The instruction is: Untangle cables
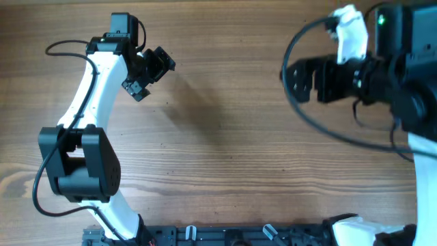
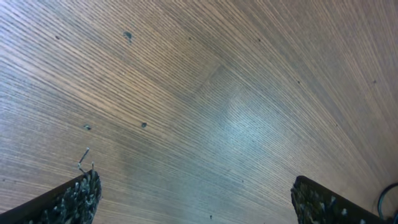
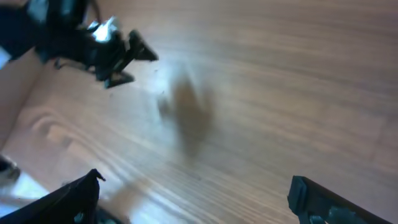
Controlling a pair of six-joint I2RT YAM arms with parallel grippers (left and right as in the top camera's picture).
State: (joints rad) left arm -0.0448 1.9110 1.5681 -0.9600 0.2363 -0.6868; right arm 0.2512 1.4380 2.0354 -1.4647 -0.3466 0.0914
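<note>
Black cables show over the wooden table (image 1: 225, 137) in the overhead view. My left gripper (image 1: 151, 74) hangs over the far left of the table, open with nothing between its fingers. Its wrist view shows only bare wood between the two dark pads (image 2: 79, 198) of the left gripper (image 2: 196, 188). My right gripper (image 1: 292, 82) is at the far right, pointing left, open and empty. In the blurred right wrist view, wood grain fills the gap of the right gripper (image 3: 196, 183), and the left gripper (image 3: 118, 53) shows far off at the upper left.
The right arm's own thick black wire (image 1: 321, 130) loops out over the table beside the right gripper. A black rail (image 1: 232, 236) runs along the near edge. The left arm's white links and black joint (image 1: 82, 164) stand over the left side.
</note>
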